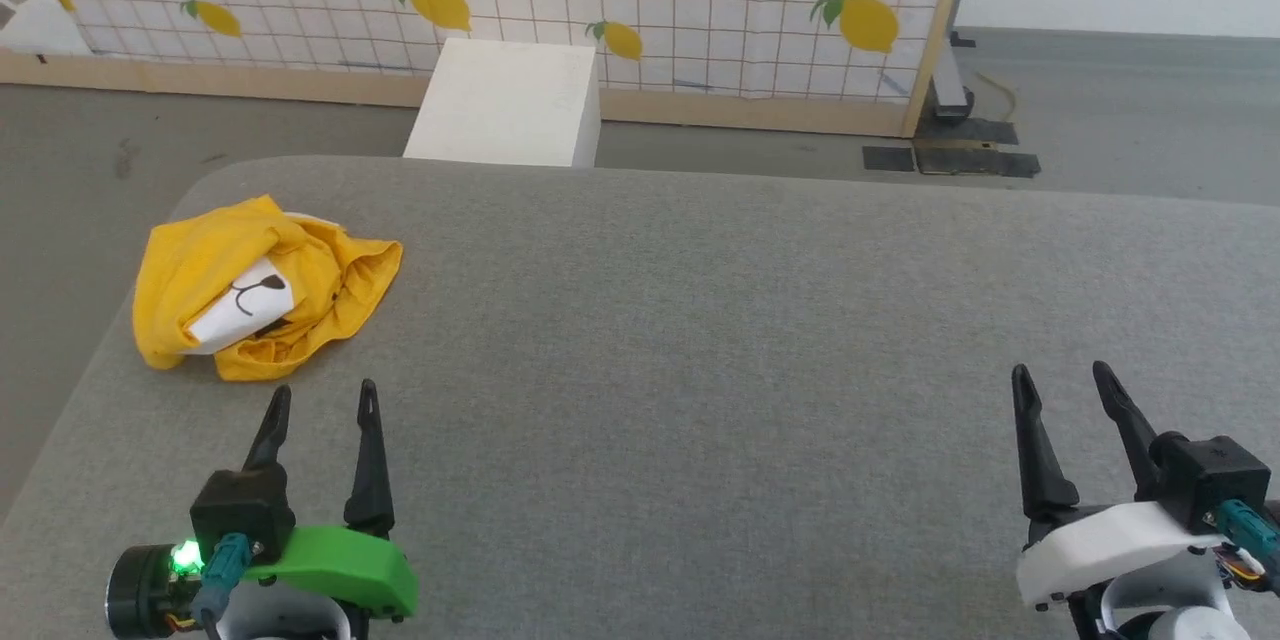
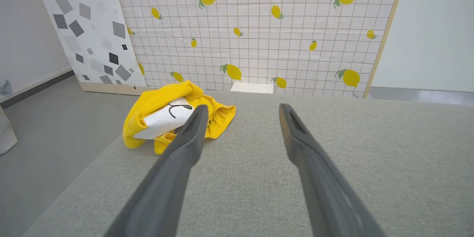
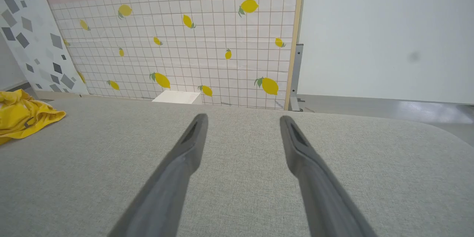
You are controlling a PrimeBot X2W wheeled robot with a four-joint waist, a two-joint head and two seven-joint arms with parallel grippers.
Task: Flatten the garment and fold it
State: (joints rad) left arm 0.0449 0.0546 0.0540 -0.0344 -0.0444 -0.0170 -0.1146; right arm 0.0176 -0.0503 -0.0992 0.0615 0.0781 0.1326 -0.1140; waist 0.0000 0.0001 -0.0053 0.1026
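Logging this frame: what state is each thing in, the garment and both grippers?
garment: crumpled in a heap near the far left corner of the table, not flattened, not held.
left gripper: open, empty, close to the garment but not touching it.
right gripper: open, empty, over bare table, far from the garment.

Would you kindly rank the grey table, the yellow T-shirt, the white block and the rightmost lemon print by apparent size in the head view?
1. grey table
2. yellow T-shirt
3. white block, farther off, so true size unsure
4. rightmost lemon print
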